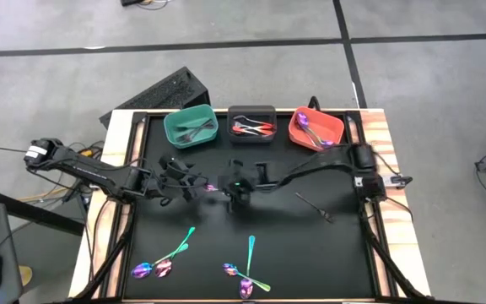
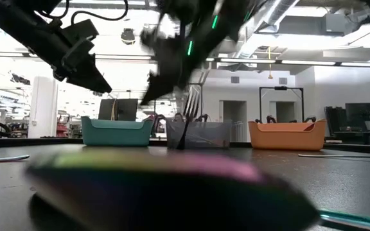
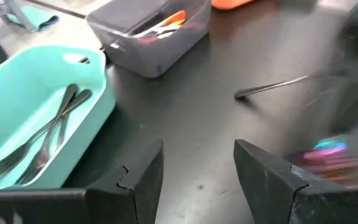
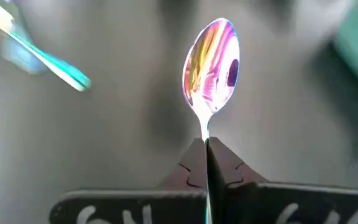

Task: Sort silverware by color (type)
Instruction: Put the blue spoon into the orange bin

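Right gripper [image 4: 207, 163] is sitting mid-table over the black mat [image 1: 327, 253], fingers clamped tight on the thin handle of an iridescent purple-teal spoon [image 4: 211, 67]; the bowl is sticking out ahead of the fingertips, clear of the mat as far as the right wrist view is showing. In the high view that same gripper [image 1: 238, 192] is hanging just beside the left one, with a pink glint between them.

Left gripper [image 3: 197, 177] is hovering close by, also mid-table, fingers spread apart and holding nothing. Its wrist view is looking toward the teal rectangular plastic bin [image 3: 82, 121], which is holding grey metal forks. Next to it the dark grey rectangular bin [image 3: 151, 46] is carrying orange-red handled pieces [image 3: 166, 23]. The orange rectangular bin [image 1: 316, 129] is standing at the right end of the row, with iridescent pieces inside.

A single dark grey utensil [image 1: 314, 207] is lying loose on the mat to the right of the grippers. Four more iridescent purple-teal pieces are lying along the near edge: one pair near-left [image 1: 167, 257], another pair near-centre [image 1: 247, 268], crossing each other. The low view is showing a blurred iridescent spoon bowl [image 2: 166, 176] right against the camera, and the three bins lined up behind.
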Tool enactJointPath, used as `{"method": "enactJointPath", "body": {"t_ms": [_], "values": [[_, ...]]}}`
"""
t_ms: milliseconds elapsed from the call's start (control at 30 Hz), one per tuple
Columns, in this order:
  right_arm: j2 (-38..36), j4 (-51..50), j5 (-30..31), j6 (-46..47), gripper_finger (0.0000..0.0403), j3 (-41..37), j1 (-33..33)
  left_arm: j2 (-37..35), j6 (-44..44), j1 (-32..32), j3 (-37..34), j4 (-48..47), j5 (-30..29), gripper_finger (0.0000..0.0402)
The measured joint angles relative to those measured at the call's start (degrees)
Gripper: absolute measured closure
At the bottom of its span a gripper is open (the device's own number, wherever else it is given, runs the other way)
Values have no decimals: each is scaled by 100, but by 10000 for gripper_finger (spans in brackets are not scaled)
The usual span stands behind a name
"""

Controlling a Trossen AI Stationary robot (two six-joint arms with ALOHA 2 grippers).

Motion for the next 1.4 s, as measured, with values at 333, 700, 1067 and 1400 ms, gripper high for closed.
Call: {"method": "enactJointPath", "body": {"t_ms": [333, 700, 1067, 1400], "values": [[-2075, 2667, -54, 211, 399, -2070, 31, -222, -584, -201, -164, -506, -563, 219], [-3741, 781, 2415, 118, 399, -3398, -723, -198, -850, -203, -339, -436, -487, 219], [-4060, -1271, 3808, -633, 400, -3772, -2441, -198, -826, -203, -341, -381, -467, 219], [-3920, -1238, 2716, -802, 361, -4062, -3540, -195, -850, -166, -341, -267, -460, 219]]}}
